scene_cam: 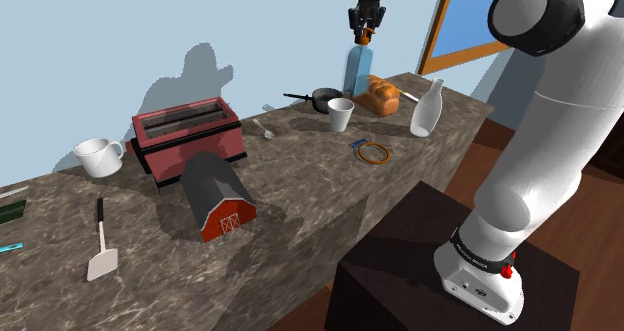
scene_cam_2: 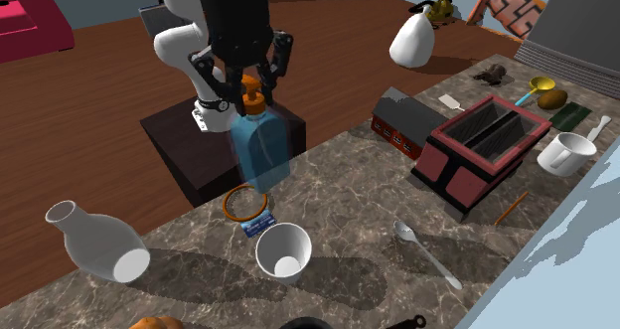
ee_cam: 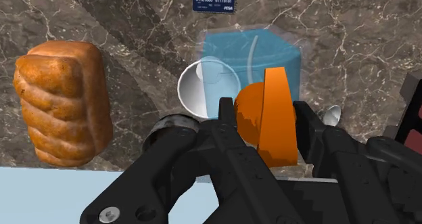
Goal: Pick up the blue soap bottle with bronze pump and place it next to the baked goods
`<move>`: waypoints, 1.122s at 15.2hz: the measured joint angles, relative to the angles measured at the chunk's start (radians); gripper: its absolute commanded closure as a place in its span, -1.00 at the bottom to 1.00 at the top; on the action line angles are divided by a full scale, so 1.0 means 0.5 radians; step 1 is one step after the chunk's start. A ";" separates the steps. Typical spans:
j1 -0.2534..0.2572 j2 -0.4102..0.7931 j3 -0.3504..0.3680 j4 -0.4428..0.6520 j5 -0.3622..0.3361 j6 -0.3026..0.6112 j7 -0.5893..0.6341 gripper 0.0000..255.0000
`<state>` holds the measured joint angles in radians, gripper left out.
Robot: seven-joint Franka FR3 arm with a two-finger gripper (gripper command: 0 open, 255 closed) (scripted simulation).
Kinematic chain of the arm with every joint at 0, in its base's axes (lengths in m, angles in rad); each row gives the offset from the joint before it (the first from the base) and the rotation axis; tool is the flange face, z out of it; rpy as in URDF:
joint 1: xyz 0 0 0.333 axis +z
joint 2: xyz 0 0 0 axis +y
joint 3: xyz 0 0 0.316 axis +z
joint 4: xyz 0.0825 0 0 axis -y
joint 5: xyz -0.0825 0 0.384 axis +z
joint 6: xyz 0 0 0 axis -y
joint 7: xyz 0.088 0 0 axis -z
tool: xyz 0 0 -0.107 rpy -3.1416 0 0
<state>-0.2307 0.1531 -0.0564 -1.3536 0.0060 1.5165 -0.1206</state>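
Hand [scene_cam: 366, 34], pointed downward, is clamped on orange pump [ee_cam: 270, 118] of blue soap bottle [scene_cam: 357, 71], near bread loaf [scene_cam: 381, 96] at counter's [scene_cam: 300, 169] end.

Pale blue wall [scene_cam: 110, 34], wood-framed window [scene_cam: 475, 14], brown wooden floor [scene_cam_2: 99, 88], dark marbled counter [scene_cam: 300, 174]

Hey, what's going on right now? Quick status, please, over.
Status: end effector shut on the orange pump. The blue soap bottle hangs upright above the counter, bread loaf nearby. A white cup sits right beneath it.
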 measured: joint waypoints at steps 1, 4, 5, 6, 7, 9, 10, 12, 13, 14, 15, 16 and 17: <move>-0.027 0.000 -0.019 -0.006 0.004 0.007 -0.046 1.00; -0.117 0.047 -0.080 0.072 0.019 -0.026 -0.193 1.00; -0.149 0.074 -0.100 0.115 0.026 -0.042 -0.242 1.00; -0.177 0.079 -0.118 0.116 0.030 -0.040 -0.288 1.00; -0.206 0.094 -0.135 0.135 0.036 -0.043 -0.334 1.00; -0.266 0.140 -0.171 0.185 0.050 -0.049 -0.426 1.00; -0.295 0.163 -0.187 0.220 0.057 -0.061 -0.468 1.00; -0.362 0.210 -0.222 0.265 0.075 -0.063 -0.565 1.00; -0.396 0.267 -0.236 0.354 0.088 -0.095 -0.608 1.00; -0.430 0.297 -0.251 0.396 0.098 -0.108 -0.653 1.00; -0.467 0.359 -0.263 0.498 0.114 -0.148 -0.694 1.00; -0.505 0.407 -0.276 0.556 0.128 -0.160 -0.738 1.00; -0.542 0.462 -0.286 0.650 0.143 -0.199 -0.777 1.00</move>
<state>-0.5019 0.3844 -0.1996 -1.0288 0.0774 1.4167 -0.5091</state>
